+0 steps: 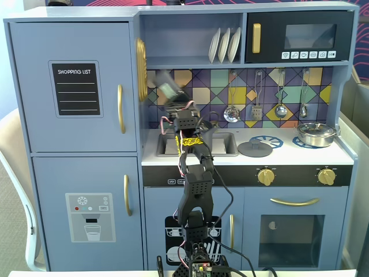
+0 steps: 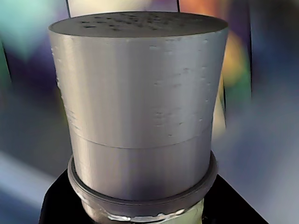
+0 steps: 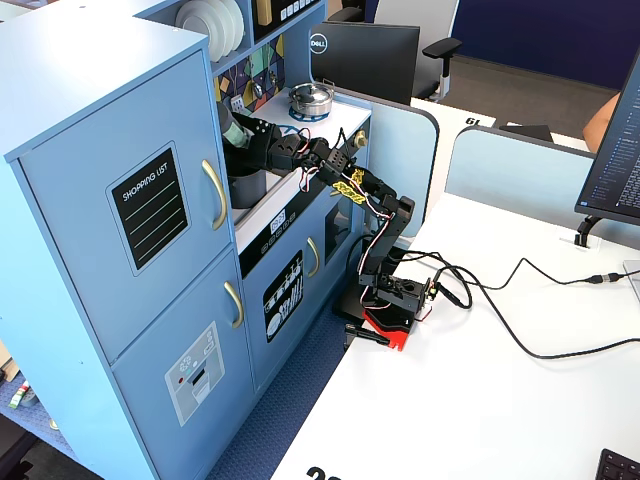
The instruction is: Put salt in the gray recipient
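Gripper (image 1: 170,97) pinches the salt (image 1: 168,88), holding the shaker tilted and raised above the counter; in the wrist view its capped end (image 2: 140,98) fills the frame just ahead of the jaws. Below the tool in the other fixed view stands the gray recipient (image 3: 246,187). The shaking step looks under way; next, the cap must tip down over the pot's mouth.

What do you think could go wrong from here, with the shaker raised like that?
1. The tall gray salt shaker is held tilted and blurred above the toy kitchen's sink; it might slip from the gripper.
2. The matte dark gray pot sits close beneath, against the cabinet; lowering could knock it.
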`<state>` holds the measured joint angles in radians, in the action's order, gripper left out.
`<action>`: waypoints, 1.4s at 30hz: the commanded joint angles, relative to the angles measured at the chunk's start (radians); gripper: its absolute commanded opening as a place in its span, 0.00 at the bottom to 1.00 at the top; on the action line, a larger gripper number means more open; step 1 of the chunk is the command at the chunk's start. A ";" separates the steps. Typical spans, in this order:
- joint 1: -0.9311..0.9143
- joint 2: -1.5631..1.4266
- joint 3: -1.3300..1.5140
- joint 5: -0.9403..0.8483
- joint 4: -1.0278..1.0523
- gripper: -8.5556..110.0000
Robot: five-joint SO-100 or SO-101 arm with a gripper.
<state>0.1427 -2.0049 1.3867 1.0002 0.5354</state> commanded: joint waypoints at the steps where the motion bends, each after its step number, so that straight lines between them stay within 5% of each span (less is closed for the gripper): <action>1: 0.037 -0.023 -0.147 -0.021 -0.034 0.07; 17: -0.179 -0.051 0.101 0.023 0.026 0.07; 42: -0.034 0.015 -0.075 0.023 -0.078 0.07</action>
<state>0.1150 -1.9788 1.3714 1.0186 0.4663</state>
